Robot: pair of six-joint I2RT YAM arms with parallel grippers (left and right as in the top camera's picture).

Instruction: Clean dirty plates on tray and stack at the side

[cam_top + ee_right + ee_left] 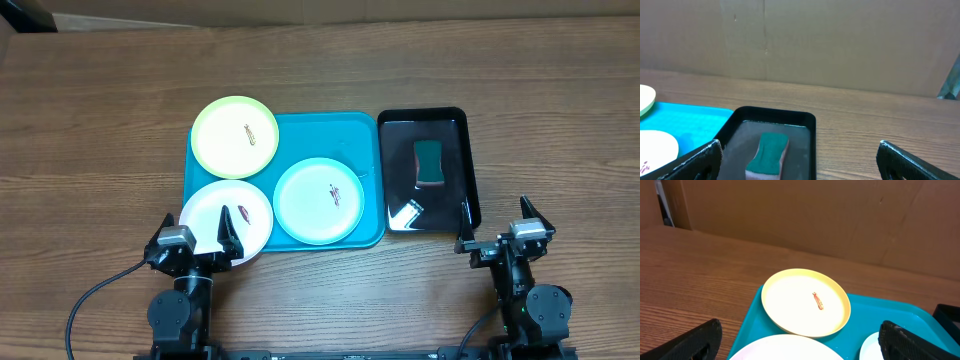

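Observation:
The turquoise tray [364, 132] holds three plates, each with a reddish-brown smear. The yellow-green plate [235, 136] sits at its far left corner, overhanging the rim, and shows in the left wrist view [805, 301]. The white plate [215, 215] overhangs the near left corner. The pale mint plate [318, 200] lies at the near right. My left gripper [196, 238] is open and empty high above the white plate's near edge [785, 350]. My right gripper [506, 232] is open and empty, near the black tray's near right corner.
A glossy black tray [453, 125] stands right of the turquoise tray and holds a green sponge [429, 162], also in the right wrist view [768, 153], and a small white item [407, 211]. Brown cardboard walls the table's far edge.

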